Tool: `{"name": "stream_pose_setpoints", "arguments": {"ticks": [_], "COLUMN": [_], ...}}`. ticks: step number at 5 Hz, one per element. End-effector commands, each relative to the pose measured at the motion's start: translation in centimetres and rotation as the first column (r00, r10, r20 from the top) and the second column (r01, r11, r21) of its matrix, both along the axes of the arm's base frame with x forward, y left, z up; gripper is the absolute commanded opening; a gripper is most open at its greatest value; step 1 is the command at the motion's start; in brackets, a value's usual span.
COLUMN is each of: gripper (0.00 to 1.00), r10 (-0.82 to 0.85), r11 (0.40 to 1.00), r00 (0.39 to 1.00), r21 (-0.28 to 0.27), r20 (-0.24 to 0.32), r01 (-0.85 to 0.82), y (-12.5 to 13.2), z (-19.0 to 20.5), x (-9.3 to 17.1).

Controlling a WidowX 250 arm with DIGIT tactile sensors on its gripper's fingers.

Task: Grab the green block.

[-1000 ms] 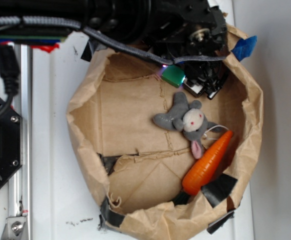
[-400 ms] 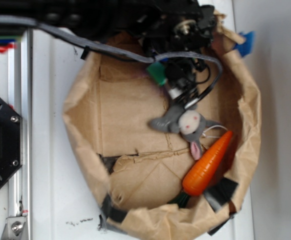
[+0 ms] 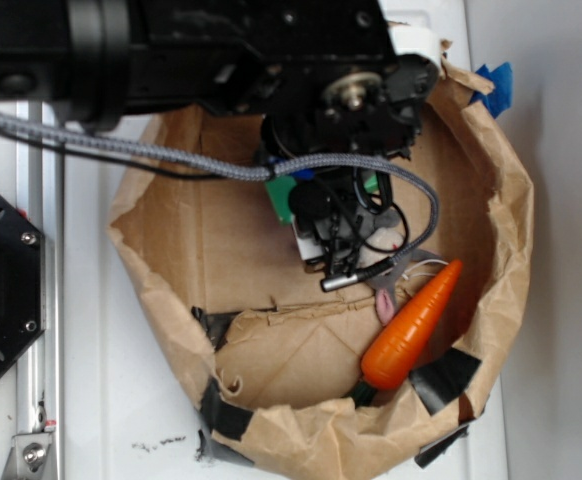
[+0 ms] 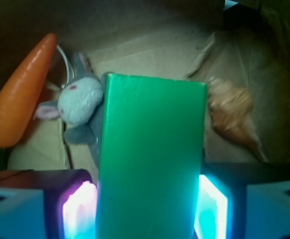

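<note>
Green block [image 4: 150, 159] sits clamped between the gripper [image 4: 145, 204] pads, jaws closed on its two long sides. Since a second ago the arm has carried it from the bag [image 3: 491, 200] rim toward the bag's middle, above the rabbit [image 4: 80, 102]: grasp judged complete. Its long axis runs straight out from the jaws.

Toy rabbit [image 4: 80, 102] and carrot [image 3: 411, 325] crowd the right, paper bag walls [image 3: 161, 300] around, left floor seemingly free.
</note>
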State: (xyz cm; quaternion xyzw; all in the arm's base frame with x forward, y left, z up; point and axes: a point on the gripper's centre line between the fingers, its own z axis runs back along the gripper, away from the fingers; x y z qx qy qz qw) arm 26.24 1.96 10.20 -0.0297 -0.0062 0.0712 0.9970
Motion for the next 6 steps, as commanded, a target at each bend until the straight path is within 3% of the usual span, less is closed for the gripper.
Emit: {"name": "stream_pose_setpoints", "arguments": {"ticks": [1, 4, 6], "gripper": [0.0, 0.0, 0.0], "r10": [-0.067, -0.23, -0.239], "r11": [0.997, 0.973, 0.971], "r00": [0.997, 0.969, 0.967], "r21": [0.027, 0.043, 0.053], "r20": [0.046, 0.094, 0.088], "r01": [0.066, 0.227, 0.235], "y": [0.0, -2.4, -2.3], "z": [2.1, 4.3, 3.6], "x": [0.8, 0.9, 0.4]}}
